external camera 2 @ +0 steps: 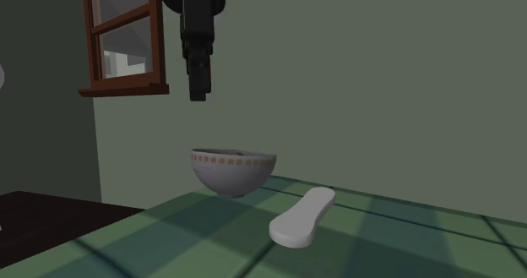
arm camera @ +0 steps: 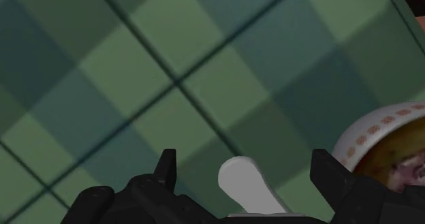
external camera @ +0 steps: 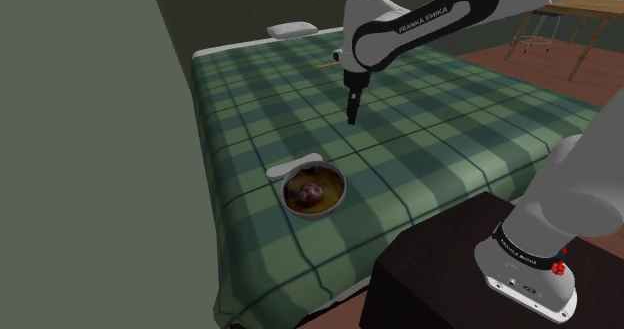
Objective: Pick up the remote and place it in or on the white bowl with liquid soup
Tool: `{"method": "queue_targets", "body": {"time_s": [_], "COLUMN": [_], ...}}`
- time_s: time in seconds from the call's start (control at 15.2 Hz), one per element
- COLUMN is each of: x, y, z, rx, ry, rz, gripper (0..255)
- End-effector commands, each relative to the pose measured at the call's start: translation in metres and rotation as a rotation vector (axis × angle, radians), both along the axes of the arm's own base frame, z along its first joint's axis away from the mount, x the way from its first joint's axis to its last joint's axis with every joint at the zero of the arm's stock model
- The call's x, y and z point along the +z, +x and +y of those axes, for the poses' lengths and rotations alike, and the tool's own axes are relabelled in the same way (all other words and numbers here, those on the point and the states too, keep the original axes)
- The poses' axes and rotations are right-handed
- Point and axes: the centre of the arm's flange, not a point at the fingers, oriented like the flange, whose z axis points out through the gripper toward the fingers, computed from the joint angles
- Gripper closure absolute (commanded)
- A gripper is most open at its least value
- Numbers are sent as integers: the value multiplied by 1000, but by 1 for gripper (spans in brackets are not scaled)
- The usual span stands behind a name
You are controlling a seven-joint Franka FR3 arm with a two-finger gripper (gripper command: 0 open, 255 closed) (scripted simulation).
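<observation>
My pincer [external camera: 352,115] hangs above the green plaid bedcover [external camera: 430,127] with its fingers spread, gripping nothing. The pale grey remote [external camera 2: 302,219] lies flat on the cover, seen between my fingertips and untouched. It is just beside the white bowl [external camera 2: 232,175] of soup, possibly touching its rim.

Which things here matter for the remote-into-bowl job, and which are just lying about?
Job:
white bowl of soup
pale grey remote beside it
pincer, open, above the bed

Lying about:
pillow
window
wooden table
</observation>
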Motion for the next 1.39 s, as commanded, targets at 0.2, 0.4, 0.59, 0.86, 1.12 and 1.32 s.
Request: {"method": "queue_targets", "body": {"time_s": [0.2, 0.4, 0.59, 0.86, 1.12, 1.32], "x": [-38, -63, -88, -121, -155, -170], "y": [44, 67, 87, 111, 130, 135], "z": [28, 48, 71, 104, 139, 150], "rx": [163, 258, 354, 482, 610, 648], "ry": [5, 8, 11, 14, 18, 19], "rz": [14, 23, 32, 43, 55, 59], "gripper": [0, 0, 0, 0, 0, 0]}}
